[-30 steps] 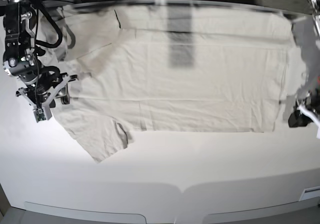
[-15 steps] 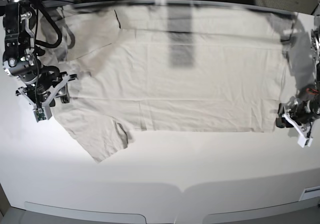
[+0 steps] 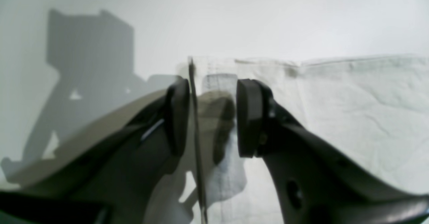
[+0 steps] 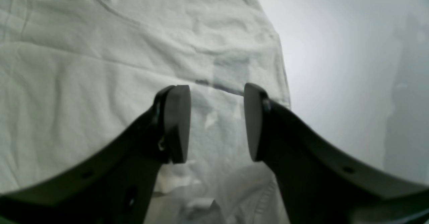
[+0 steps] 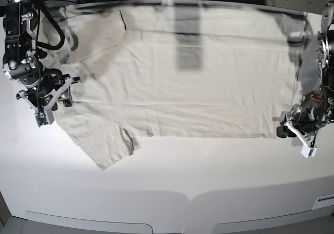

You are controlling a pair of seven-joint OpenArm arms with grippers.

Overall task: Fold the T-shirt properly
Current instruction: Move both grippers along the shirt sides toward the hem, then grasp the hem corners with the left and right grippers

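- We count one pale grey-beige cotton T-shirt point(image 5: 182, 77), lying flat on the white desk point(image 5: 209, 182).
- Two end effectors: left end effector point(image 3: 212, 117) parted astride the hem corner; right end effector point(image 4: 217, 122) parted, empty, above the sleeve.

just one T-shirt point(image 5: 193, 82) spread on one white table point(image 5: 209, 171), plus two grippers, left point(image 5: 293, 131) and right point(image 5: 51, 95)

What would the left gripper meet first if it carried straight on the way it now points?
Probably the hem corner of the pale grey-beige cotton T-shirt: the left gripper, jaws apart, points at that edge on the white table. Depth is unclear.
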